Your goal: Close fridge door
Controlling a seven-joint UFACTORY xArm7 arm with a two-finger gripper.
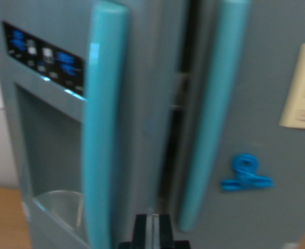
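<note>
gripper [152, 231]: only a dark bit poking in at the bottom edge, can't tell if it's spread or pinched
arm pose: low, aimed at the gap
fridge door [137, 104]: dead ahead, ajar; looks rigid, light, push the flat panel beside the teal handle [103, 124]
far: blue clip [246, 174], note [303, 88]

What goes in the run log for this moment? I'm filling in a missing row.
stage: approach | fridge door: ajar, dark gap | claw: low centre, state unclear | contact: none visible | image: blurred
</note>
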